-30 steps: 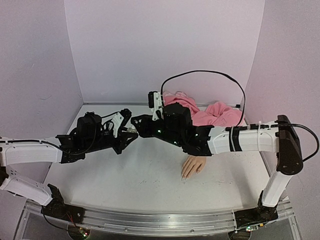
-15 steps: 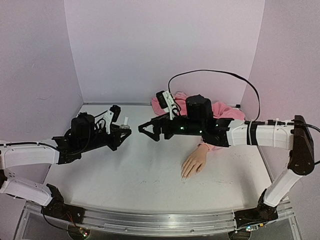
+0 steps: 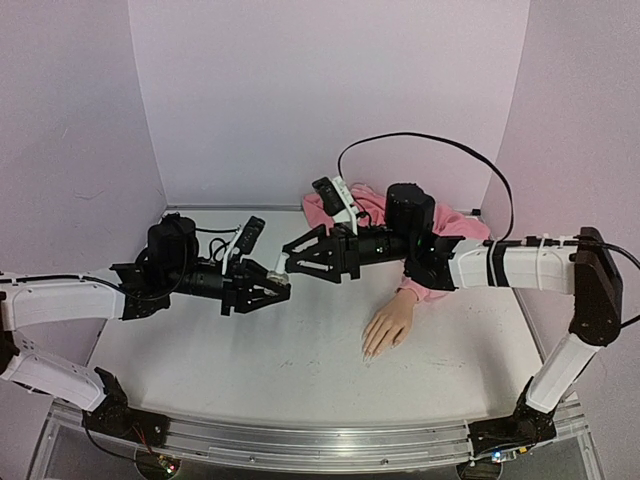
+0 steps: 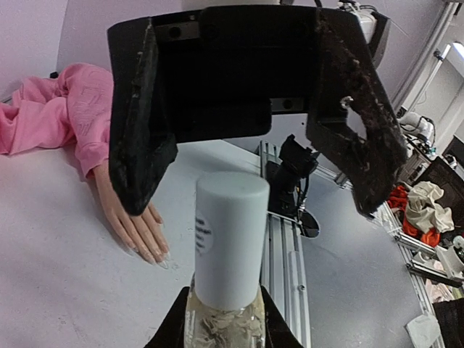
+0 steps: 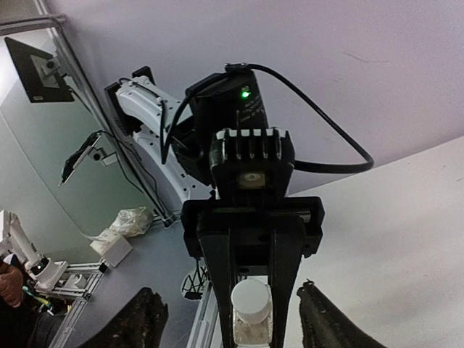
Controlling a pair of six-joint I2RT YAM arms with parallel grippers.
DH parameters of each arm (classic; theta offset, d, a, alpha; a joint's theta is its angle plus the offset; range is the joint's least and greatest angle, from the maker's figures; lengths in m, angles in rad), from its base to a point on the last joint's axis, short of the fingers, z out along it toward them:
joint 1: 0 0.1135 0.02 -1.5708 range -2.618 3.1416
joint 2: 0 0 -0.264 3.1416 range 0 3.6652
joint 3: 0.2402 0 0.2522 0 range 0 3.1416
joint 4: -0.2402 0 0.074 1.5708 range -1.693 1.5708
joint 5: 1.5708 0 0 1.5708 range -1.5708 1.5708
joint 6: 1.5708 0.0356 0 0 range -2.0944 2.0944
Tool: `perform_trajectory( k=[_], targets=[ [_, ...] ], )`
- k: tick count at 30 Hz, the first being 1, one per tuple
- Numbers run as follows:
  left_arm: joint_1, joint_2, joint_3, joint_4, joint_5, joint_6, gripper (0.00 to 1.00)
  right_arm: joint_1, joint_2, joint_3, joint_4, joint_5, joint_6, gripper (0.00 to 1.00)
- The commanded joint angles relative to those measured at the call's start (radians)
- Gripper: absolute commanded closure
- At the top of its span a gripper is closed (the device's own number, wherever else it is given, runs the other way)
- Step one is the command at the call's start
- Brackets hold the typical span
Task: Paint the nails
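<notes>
My left gripper [image 3: 276,287] is shut on a small clear bottle [image 4: 223,322] with a white cap [image 4: 230,239], holding it above the table with the cap pointing at the right arm. My right gripper [image 3: 290,262] is open, its black fingers [image 4: 141,130] standing either side of the cap without touching it. In the right wrist view the cap [image 5: 251,303] sits between the left gripper's fingers. The beige mannequin hand [image 3: 388,325] lies palm down at centre right, with the nails [image 4: 154,254] pale and glossy at its fingertips. Its pink sleeve [image 3: 440,225] is bunched behind the right arm.
A metal rail [image 3: 300,440] runs along the table's near edge. Pale pink walls close the back and both sides. The right arm's black cable [image 3: 430,145] loops high over the sleeve. White tabletop [image 3: 250,350] lies bare in front of both grippers.
The right gripper let go of the cap, drew back open, and now stands open around it again. The left gripper swung the bottle rightward and tipped it toward the right gripper.
</notes>
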Motion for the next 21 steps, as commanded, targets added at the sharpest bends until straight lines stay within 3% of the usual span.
perform_trajectory(
  k=[1,9,21],
  targets=[
    [-0.011,-0.003,0.053,0.075,0.109,-0.021,1.00,0.002,0.029,0.007,0.188,-0.157,0.099,0.41],
    [-0.033,0.033,0.085,0.083,0.151,-0.008,1.00,0.025,0.056,0.034,0.242,-0.178,0.134,0.56],
    [-0.035,0.025,0.088,0.085,0.128,0.025,1.00,0.045,0.080,0.039,0.272,-0.179,0.157,0.96]
  ],
)
